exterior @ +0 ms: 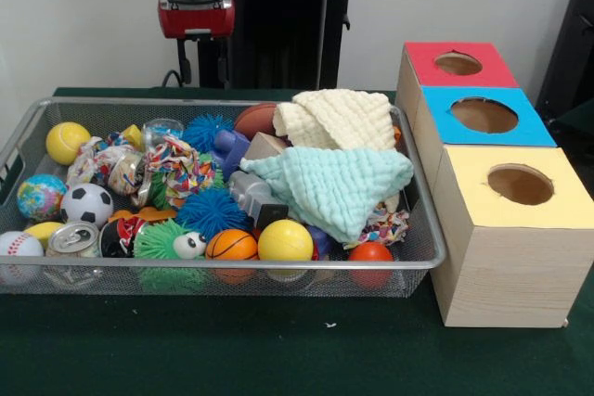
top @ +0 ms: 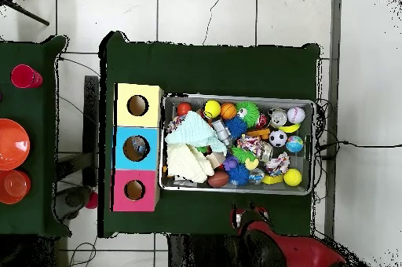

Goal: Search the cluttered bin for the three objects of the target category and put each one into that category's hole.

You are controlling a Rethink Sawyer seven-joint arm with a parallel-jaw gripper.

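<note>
A wire mesh bin (exterior: 28, 127) is packed with toys. A mint cloth (exterior: 334, 187) and a cream cloth (exterior: 339, 118) cover its right half. At the left and front lie a yellow ball (exterior: 68, 142), a soccer ball (exterior: 86, 204), a mini basketball (exterior: 231, 246), blue spiky balls (exterior: 212, 210), a drink can (exterior: 72, 239) and rope toys (exterior: 186, 169). Beside the bin a wooden box has a red hole (exterior: 458, 63), a blue hole (exterior: 484, 115) and a yellow hole (exterior: 520, 185). My gripper (exterior: 190, 57) hangs high behind the bin's far left rim, holding nothing that I can see.
In the overhead view the bin (top: 314, 146) lies right of the three-hole box (top: 138, 105), and the arm (top: 250, 218) sits just below the bin. A side table at the left carries orange bowls (top: 12, 142) and a red cup (top: 23, 76).
</note>
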